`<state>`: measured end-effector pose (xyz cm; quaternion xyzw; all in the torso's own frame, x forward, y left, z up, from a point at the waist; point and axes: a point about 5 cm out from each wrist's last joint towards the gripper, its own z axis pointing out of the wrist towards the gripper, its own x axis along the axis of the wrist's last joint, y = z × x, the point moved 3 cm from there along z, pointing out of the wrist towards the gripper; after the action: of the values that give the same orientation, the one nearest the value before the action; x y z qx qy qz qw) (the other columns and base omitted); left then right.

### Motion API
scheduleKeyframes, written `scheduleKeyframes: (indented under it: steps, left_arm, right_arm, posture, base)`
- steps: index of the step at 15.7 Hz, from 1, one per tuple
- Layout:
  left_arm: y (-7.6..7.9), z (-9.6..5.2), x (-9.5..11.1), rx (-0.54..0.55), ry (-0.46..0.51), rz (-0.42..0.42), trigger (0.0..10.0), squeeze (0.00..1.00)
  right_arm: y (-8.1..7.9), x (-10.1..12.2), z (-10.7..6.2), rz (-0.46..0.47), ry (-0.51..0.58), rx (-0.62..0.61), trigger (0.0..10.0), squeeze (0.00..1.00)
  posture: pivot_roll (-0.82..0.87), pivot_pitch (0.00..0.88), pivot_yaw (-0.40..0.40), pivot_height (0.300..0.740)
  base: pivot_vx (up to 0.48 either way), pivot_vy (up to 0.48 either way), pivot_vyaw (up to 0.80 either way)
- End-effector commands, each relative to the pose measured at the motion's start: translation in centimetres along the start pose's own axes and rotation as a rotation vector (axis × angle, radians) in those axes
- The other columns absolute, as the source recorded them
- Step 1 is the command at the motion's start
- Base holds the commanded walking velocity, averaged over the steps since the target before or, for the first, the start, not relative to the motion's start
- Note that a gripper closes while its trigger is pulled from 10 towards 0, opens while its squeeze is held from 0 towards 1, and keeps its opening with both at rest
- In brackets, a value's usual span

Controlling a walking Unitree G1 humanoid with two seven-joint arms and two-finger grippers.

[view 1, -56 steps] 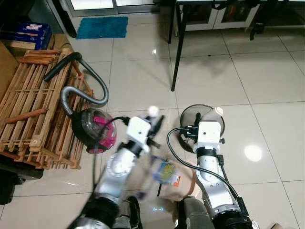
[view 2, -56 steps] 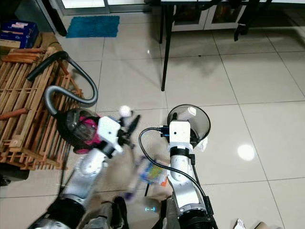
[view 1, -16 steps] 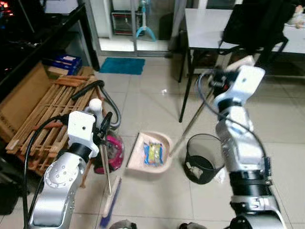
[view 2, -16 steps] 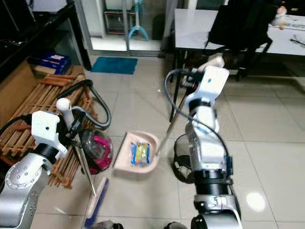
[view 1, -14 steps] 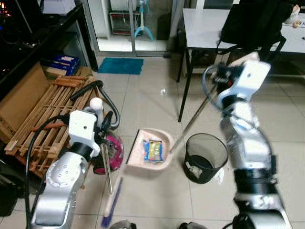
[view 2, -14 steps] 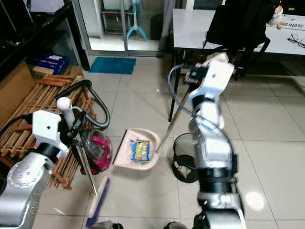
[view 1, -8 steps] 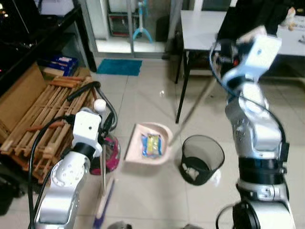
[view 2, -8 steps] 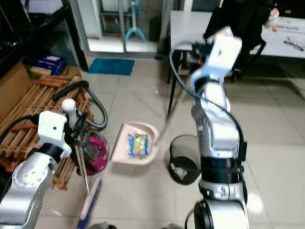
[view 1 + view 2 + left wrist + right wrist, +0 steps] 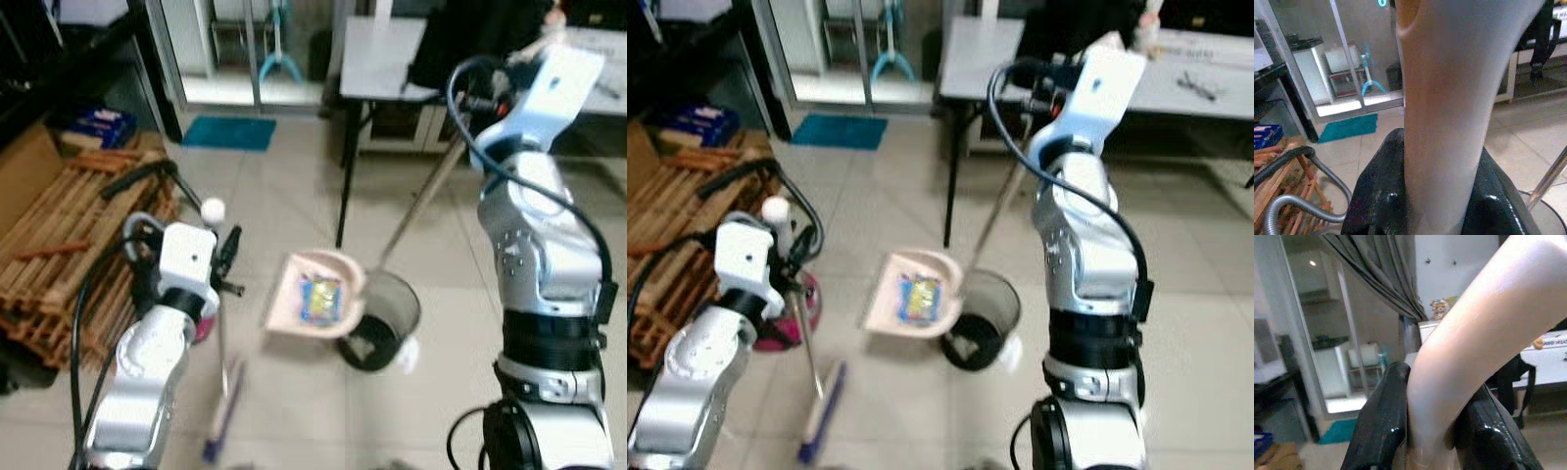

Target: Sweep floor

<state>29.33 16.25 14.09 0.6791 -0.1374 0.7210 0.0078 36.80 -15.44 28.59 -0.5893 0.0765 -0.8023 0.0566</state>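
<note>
With right gripper (image 9: pixel 1432 431) clamped on dustpan handle (image 9: pixel 1484 338), pan (image 9: pixel 315 302) with wrapper (image 9: pixel 321 298) hangs over bin (image 9: pixel 377 323); left gripper (image 9: pixel 1437 205) pinches broom (image 9: pixel 220 392).

a pink dustpan (image 9: pixel 315 299) carrying a colourful wrapper (image 9: pixel 321 298) hangs tilted beside the black bin (image 9: pixel 377 318); the broom (image 9: pixel 221 392) stands upright.

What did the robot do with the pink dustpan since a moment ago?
The right hand raised the dustpan by its long handle and brought it from beside the bin to its rim, nearer to tipping in. The snack wrapper is still in the pan. The left hand still holds the broom, its brush on the floor. The vacuum cleaner stayed by the wooden rack.
</note>
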Motion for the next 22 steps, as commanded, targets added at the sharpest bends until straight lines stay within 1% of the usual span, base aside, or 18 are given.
scheduleKeyframes:
  steps: [1, 2, 5, 7, 10, 12, 15, 20, 22]
  left_arm:
    - [0.4, 0.3, 0.9, -0.011, 0.039, -0.006, 10.0, 0.00]
    - [0.3, 0.3, 0.8, -0.003, 0.032, -0.012, 10.0, 0.00]
    - [-0.1, 0.6, 1.3, 0.024, 0.055, -0.005, 10.0, 0.00]
    - [-0.5, 0.9, 2.0, 0.041, 0.090, -0.033, 10.0, 0.00]
    - [-0.5, 1.0, 2.2, 0.043, 0.101, -0.033, 10.0, 0.00]
    - [-0.6, 0.9, 2.1, 0.045, 0.098, -0.030, 10.0, 0.00]
    - [-0.6, 0.8, 2.0, 0.046, 0.097, -0.035, 10.0, 0.00]
    - [-0.5, 0.7, 1.9, 0.044, 0.095, -0.035, 10.0, 0.00]
    - [-0.5, 0.8, 1.9, 0.037, 0.092, -0.031, 10.0, 0.00]
  right_arm:
    - [0.7, 1.6, 0.0, 0.009, 0.053, -0.028, 10.0, 0.00]
    - [0.8, 1.5, 0.0, 0.008, 0.051, -0.033, 10.0, 0.00]
    - [1.3, 1.6, -0.1, 0.004, 0.055, -0.052, 10.0, 0.00]
    - [1.3, 1.7, 0.0, 0.002, 0.056, -0.053, 10.0, 0.00]
    - [1.4, 1.5, 0.0, 0.018, 0.039, -0.059, 10.0, 0.00]
    - [1.5, 1.3, 0.1, 0.018, 0.032, -0.066, 10.0, 0.00]
    - [1.4, 1.2, 0.0, 0.008, 0.031, -0.059, 10.0, 0.00]
    - [1.5, 1.2, 0.0, 0.016, 0.031, -0.066, 10.0, 0.00]
    - [1.8, 1.2, 0.0, 0.016, 0.031, -0.077, 10.0, 0.00]
  posture:
    - [-0.04, 0.000, 0.039, 0.740]
    - [-0.04, 0.000, 0.039, 0.740]
    - [-0.04, 0.000, 0.040, 0.740]
    - [-0.04, 0.000, 0.040, 0.740]
    - [-0.04, 0.000, 0.039, 0.740]
    - [-0.04, 0.000, 0.037, 0.740]
    - [-0.04, 0.000, 0.031, 0.740]
    - [-0.04, 0.000, 0.031, 0.740]
    - [-0.04, 0.000, 0.036, 0.740]
  base:
    - [0.000, 0.000, 0.00]
    - [0.000, 0.000, 0.00]
    - [0.000, 0.000, 0.00]
    - [0.127, 0.000, 0.00]
    - [0.318, 0.000, 0.00]
    - [0.349, 0.000, -0.44]
    - [0.365, 0.000, 0.00]
    - [0.365, 0.000, 0.00]
    - [0.366, 0.000, -0.80]
